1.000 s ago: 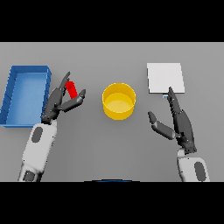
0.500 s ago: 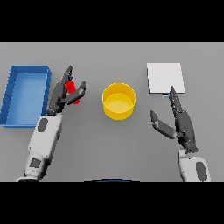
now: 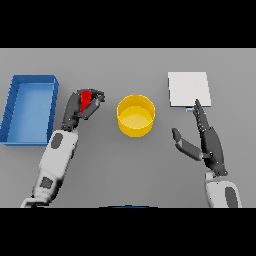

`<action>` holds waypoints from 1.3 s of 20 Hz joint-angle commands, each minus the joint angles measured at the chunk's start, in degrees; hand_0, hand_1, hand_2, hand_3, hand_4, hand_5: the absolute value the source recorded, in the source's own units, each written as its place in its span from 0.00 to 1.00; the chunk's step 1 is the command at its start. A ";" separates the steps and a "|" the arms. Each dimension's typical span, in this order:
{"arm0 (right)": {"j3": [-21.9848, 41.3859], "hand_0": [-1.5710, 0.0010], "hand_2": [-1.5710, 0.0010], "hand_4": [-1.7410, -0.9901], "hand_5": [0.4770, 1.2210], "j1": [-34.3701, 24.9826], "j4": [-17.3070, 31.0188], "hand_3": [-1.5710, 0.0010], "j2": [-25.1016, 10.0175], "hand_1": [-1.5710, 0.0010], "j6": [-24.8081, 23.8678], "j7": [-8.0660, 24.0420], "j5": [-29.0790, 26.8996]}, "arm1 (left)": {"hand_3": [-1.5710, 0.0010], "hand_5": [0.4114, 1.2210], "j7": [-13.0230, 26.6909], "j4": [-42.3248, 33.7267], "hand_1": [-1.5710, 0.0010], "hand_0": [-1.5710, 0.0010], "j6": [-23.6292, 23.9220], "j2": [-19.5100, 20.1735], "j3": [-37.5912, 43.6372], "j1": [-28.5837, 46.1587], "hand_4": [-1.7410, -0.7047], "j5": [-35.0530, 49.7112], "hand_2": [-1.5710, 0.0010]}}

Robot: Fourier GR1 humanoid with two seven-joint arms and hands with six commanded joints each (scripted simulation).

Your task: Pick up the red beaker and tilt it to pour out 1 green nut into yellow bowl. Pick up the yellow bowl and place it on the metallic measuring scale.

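Note:
The red beaker (image 3: 85, 99) stands left of the yellow bowl (image 3: 136, 115), and my left hand (image 3: 80, 106) is shut on it, fingers and thumb curled round so only its top part shows. The bowl sits at the table's middle with its inside showing plain yellow; no nut can be made out. The metallic measuring scale (image 3: 188, 89), a pale square plate, lies at the right rear. My right hand (image 3: 208, 140) is open, fingers straight and pointing toward the scale's near edge, thumb spread toward the bowl, touching nothing.
A blue rectangular tray (image 3: 15, 111) lies at the far left, just beyond my left hand. Bare grey table runs between the bowl and the scale.
My left hand has reached forward and closed round the red beaker, which was standing free between its spread fingers before. The right hand has barely shifted.

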 commanded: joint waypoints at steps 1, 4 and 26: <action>-0.44 1.00 1.00 0.65 0.23 -0.33 0.84 1.00 -0.29 1.00 0.09 0.42 -0.22 | 0.17 0.93 -0.47 -0.35 0.13 0.14 -0.01 0.03 -0.40 0.44 0.17 -0.26 0.12; -0.20 1.00 1.00 0.66 0.22 -0.23 1.15 1.00 0.01 1.00 -0.25 0.11 0.26 | 0.09 0.93 -1.77 -1.37 0.07 0.07 -2.76 0.08 1.27 0.48 0.12 2.86 0.06; 0.81 1.00 1.00 0.74 0.25 -0.53 0.80 1.00 -0.82 1.00 -1.55 -0.15 3.91 | 0.00 0.88 11.99 -10.02 0.00 0.00 -9.17 12.18 -16.54 -8.76 0.00 -9.25 0.00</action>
